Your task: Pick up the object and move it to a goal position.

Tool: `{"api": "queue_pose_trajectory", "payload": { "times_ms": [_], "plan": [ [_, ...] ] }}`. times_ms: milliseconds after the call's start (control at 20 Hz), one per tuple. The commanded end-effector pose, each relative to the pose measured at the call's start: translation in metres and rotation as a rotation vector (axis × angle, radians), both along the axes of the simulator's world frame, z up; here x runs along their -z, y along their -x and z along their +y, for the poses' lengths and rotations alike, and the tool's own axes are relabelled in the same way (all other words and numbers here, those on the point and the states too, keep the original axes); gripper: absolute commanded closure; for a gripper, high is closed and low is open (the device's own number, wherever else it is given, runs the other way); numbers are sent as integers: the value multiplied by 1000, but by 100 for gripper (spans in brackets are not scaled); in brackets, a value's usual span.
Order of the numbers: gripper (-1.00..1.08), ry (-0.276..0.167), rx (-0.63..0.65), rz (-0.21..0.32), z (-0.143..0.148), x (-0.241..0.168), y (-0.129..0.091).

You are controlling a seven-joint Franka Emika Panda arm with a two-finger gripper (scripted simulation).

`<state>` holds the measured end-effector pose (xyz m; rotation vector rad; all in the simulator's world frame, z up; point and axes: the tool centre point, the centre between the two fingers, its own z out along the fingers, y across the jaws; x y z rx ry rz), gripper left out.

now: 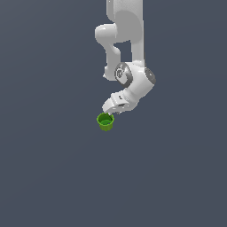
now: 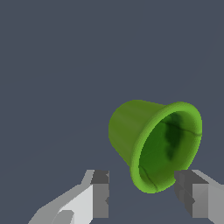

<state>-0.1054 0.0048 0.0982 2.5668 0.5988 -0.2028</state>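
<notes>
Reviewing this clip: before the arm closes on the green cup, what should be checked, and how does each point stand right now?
1. Gripper open: ok, fingers spread apart.
2. Green cup between the fingers: cannot tell; it sits ahead of the tips, nearer one finger.
3. Cup free of contact: cannot tell; its rim looks close to one finger.
4. Cup pose known: ok, its open mouth faces the wrist camera.
5. Surroundings free of obstacles: ok in both views.
6. Goal position visible: not ok, no marker shows.
</notes>
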Motion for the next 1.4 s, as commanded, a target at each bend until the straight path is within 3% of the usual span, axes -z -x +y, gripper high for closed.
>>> {"api": "queue_pose_trajectory", "payload": {
  "times_ms": [0, 700, 750, 1350],
  "plan": [
    [-20, 4, -4, 1, -1, 0, 1],
    [-20, 3, -5, 2, -15, 26, 3],
    [108, 3, -5, 2, -15, 26, 3],
    [108, 4, -4, -5, -15, 24, 0]
  ]
}}
